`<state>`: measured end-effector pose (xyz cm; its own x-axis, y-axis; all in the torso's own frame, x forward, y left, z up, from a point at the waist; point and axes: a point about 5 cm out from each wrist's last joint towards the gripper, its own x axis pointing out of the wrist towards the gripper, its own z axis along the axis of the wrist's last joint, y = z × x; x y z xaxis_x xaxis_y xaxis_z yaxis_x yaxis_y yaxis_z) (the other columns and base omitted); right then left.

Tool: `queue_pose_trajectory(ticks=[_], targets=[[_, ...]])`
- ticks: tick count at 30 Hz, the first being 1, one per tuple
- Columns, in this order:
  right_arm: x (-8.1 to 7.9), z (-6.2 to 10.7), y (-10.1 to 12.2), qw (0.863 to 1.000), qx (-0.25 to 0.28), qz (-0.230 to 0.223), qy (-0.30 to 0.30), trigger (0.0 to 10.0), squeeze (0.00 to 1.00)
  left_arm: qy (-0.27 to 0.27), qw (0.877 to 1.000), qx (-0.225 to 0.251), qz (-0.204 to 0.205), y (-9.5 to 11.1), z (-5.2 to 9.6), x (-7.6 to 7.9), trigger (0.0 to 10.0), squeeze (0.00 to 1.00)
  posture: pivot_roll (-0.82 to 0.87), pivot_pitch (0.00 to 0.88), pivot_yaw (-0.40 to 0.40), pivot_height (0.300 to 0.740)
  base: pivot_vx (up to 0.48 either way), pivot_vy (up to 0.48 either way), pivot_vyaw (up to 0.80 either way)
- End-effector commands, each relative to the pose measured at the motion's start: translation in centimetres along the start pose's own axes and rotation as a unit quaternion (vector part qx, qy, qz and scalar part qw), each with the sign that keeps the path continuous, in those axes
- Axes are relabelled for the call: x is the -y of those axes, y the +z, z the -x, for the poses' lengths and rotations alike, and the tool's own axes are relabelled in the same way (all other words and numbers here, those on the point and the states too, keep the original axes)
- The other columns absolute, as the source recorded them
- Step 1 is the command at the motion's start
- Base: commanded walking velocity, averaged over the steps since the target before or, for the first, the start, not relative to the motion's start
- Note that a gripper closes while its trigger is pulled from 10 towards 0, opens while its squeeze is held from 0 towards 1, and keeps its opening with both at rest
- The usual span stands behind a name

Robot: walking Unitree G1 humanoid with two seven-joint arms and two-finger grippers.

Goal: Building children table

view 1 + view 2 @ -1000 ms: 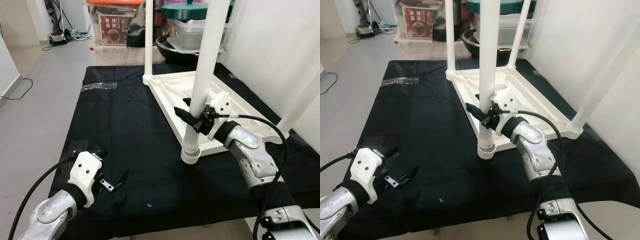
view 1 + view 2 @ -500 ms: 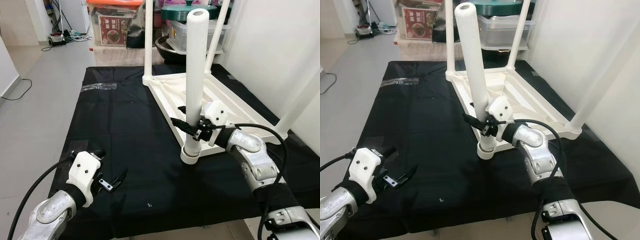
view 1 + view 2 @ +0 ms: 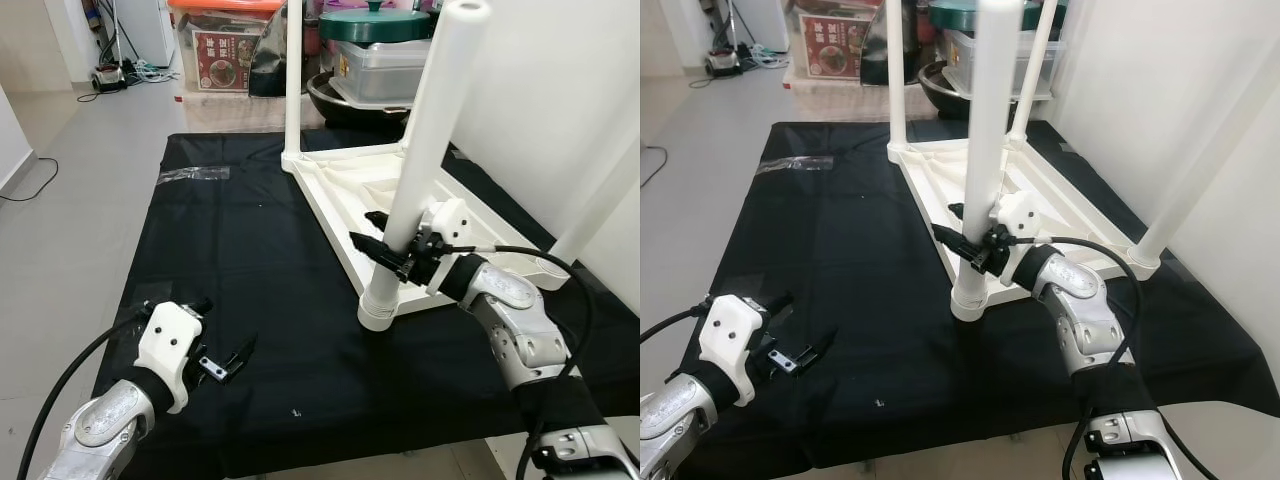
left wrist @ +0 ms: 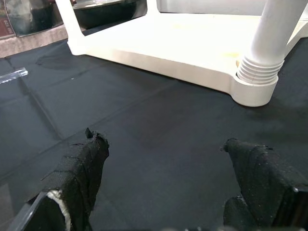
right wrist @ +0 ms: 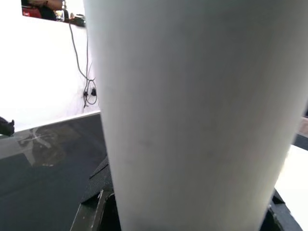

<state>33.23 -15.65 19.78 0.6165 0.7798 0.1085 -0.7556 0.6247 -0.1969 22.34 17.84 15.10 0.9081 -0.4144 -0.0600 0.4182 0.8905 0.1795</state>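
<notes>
Seating the near leg in its corner socket

The white leg (image 3: 425,150) is leaning in the threaded socket (image 3: 379,305) at the near corner of the upturned tabletop (image 3: 340,185) on the black mat (image 3: 250,230), and I am pinching it low with the right gripper (image 3: 392,252). If I am twisting while it tilts, I judge the threads could cross or the leg pop free. The left gripper (image 3: 222,362) is hovering spread over the mat.

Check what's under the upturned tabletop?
The tabletop lies on a black cloth spread over a table. The right pincer grips a leg. Whatever lies beneath the top is hidden.
</notes>
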Motion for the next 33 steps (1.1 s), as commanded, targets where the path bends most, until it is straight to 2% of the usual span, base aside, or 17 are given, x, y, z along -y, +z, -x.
queue_pose_trajectory(ticks=[1, 18, 19, 21, 22, 24, 25, 26, 28, 29, 30, 31, 33], targets=[[-1.0, -0.1, -1.8, 0.999, -0.030, -0.032, 0.027, 0.0, 0.00, 0.000, 1.000, -0.003, 0.009, -0.2, 0.0, 0.2, 10.0, 0.00, 0.08, 0.000, -0.099, 0.740, 0.000, 0.000, 0.00], [-1.6, -0.9, -2.7, 0.996, -0.044, -0.064, 0.045, 0.0, 0.00, 0.003, 1.000, -0.007, 0.010, -0.3, 0.1, 0.1, 10.0, 0.00, 0.09, 0.000, -0.105, 0.740, 0.000, 0.000, 0.00], [-1.5, -1.1, -2.8, 0.996, -0.045, -0.072, 0.032, 0.0, 0.00, 0.003, 1.000, -0.007, 0.011, -0.3, 0.1, 0.1, 10.0, 0.00, 0.09, 0.000, -0.106, 0.740, 0.000, 0.000, 0.00], [-1.0, -1.6, -3.6, 0.992, -0.061, -0.096, -0.052, 0.0, 0.00, 0.004, 1.000, -0.007, 0.011, -0.3, 0.1, 0.2, 10.0, 0.00, 0.09, 0.000, -0.109, 0.740, 0.000, 0.000, 0.00], [-1.0, -1.6, -3.6, 0.992, -0.061, -0.096, -0.052, 0.0, 0.00, 0.004, 1.000, -0.007, 0.011, -0.3, 0.1, 0.2, 10.0, 0.00, 0.09, 0.000, -0.109, 0.740, 0.000, 0.000, 0.00], [-0.7, -1.8, -4.5, 0.979, -0.083, -0.114, -0.145, 0.0, 0.00, 0.005, 1.000, -0.007, 0.011, -0.3, 0.2, 0.2, 10.0, 0.00, 0.09, 0.000, -0.109, 0.740, 0.000, 0.000, 0.00], [-0.8, -1.7, -5.0, 0.963, -0.096, -0.123, -0.218, 0.0, 0.00, 0.008, 1.000, -0.007, 0.009, -0.3, 0.3, 0.1, 10.0, 0.00, 0.09, 0.000, -0.109, 0.740, 0.000, 0.000, 0.00], [-0.8, -1.7, -5.0, 0.963, -0.096, -0.123, -0.218, 0.0, 0.00, 0.008, 1.000, -0.007, 0.009, -0.3, 0.3, 0.1, 10.0, 0.00, 0.09, 0.000, -0.109, 0.740, 0.000, 0.000, 0.00], [-1.0, -1.1, -5.9, 0.932, -0.111, -0.129, -0.321, 0.0, 0.00, 0.017, 1.000, -0.006, 0.007, -0.3, 0.5, -0.1, 10.0, 0.00, 0.09, 0.000, -0.114, 0.740, 0.000, 0.000, 0.00], [-1.0, -1.1, -5.9, 0.932, -0.111, -0.129, -0.321, 0.0, 0.00, 0.017, 1.000, -0.006, 0.007, -0.3, 0.5, -0.1, 10.0, 0.00, 0.09, 0.000, -0.114, 0.740, 0.000, 0.000, 0.00], [-1.2, -0.5, -6.5, 0.913, -0.127, -0.131, -0.366, 0.0, 0.00, 0.023, 1.000, -0.007, 0.007, -0.3, 0.7, -0.3, 10.0, 0.00, 0.10, 0.000, -0.113, 0.740, 0.000, 0.000, 0.00], [-1.2, -0.5, -6.5, 0.913, -0.127, -0.131, -0.366, 0.0, 0.00, 0.023, 1.000, -0.007, 0.007, -0.3, 0.7, -0.3, 10.0, 0.00, 0.10, 0.000, -0.113, 0.740, 0.000, 0.000, 0.00], [-1.8, 1.2, -7.5, 0.873, -0.164, -0.116, -0.444, 0.0, 0.00, 0.031, 0.999, -0.009, 0.006, -0.3, 1.1, -0.6, 10.0, 0.00, 0.11, 0.000, -0.115, 0.740, 0.000, 0.000, 0.00]])
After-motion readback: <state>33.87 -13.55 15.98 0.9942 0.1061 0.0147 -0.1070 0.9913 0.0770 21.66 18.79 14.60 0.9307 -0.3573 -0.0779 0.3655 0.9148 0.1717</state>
